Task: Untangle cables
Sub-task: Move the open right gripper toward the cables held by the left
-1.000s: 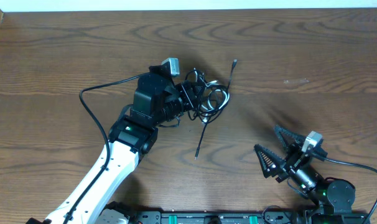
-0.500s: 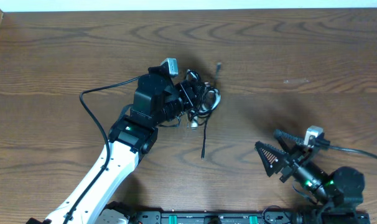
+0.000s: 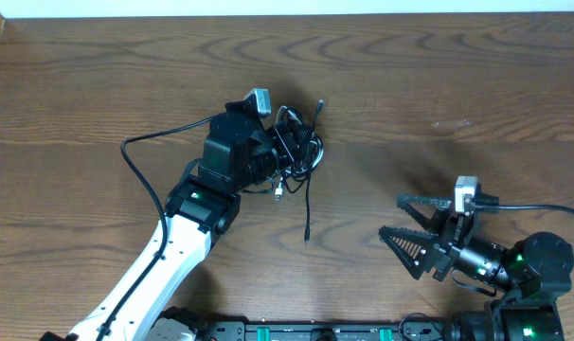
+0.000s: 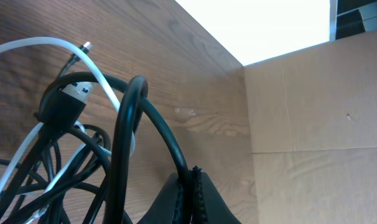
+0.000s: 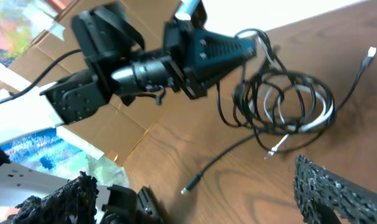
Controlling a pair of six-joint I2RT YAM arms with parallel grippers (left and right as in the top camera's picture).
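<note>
The cables (image 3: 301, 150) hang as a tangled bunch of black loops with a white one at my left gripper (image 3: 278, 153), which is shut on a black strand. In the left wrist view the closed jaws pinch a thick black cable (image 4: 152, 124), and a white cable (image 4: 100, 73) and a black plug (image 4: 65, 103) loop beside it. One black tail (image 3: 308, 213) trails down toward the table and another plug end (image 3: 319, 102) points away. My right gripper (image 3: 391, 217) stands open and empty to the right of the tangle; its view shows the cable bunch (image 5: 288, 106) ahead and a loose plug (image 5: 187, 188).
The wooden table (image 3: 476, 95) spreads around the tangle. The left arm's own thicker black cord (image 3: 140, 170) curves out to its left. Cardboard walls (image 4: 313, 112) stand at the table's edges.
The cable bunch has drawn tighter and shifted left toward the left gripper, with the far plug end swinging left. My right gripper has turned and moved left, still open.
</note>
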